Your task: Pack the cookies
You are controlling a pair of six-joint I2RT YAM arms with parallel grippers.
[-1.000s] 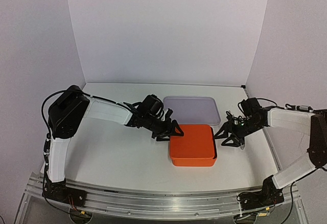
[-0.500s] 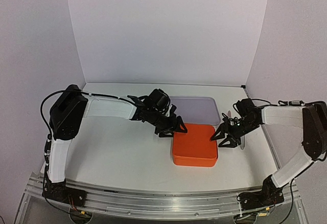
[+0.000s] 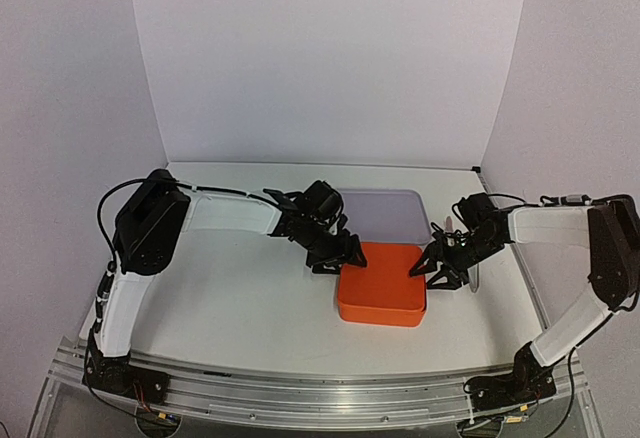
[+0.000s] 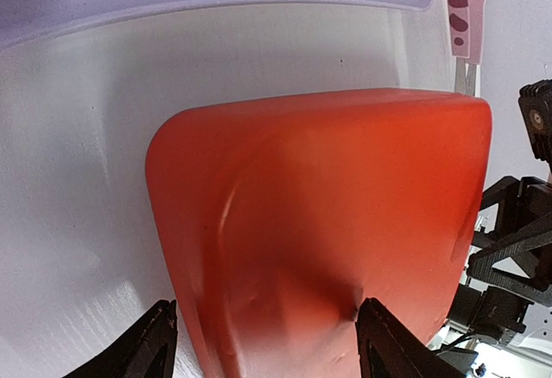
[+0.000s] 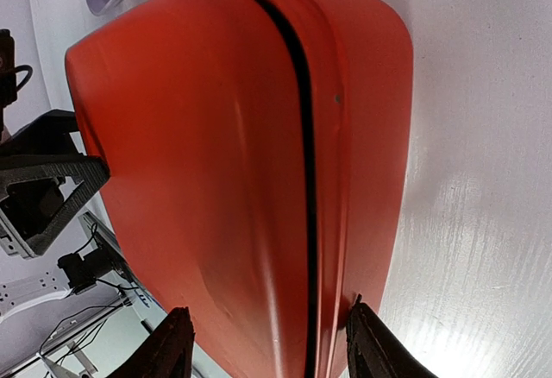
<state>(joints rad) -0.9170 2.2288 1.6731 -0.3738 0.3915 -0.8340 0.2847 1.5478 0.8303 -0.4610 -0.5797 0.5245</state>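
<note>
Flanking orange box (image 3: pixel 380 282), hands (image 3: pixel 334 254) (both parted)

white table (image 3: pixel 240 298), orange box (image 3: pixel 380 283), lavender tray (image 3: pixel 385 213)

Orange box (image 3: pixel 379 283), perhaps lilac tray (image 3: pixel 385 214)

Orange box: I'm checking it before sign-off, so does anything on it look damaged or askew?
The orange box has a small dent in its top near the left gripper, seen in the left wrist view. The lid also sits askew, with a gap along the right side; no cookies show.
</note>
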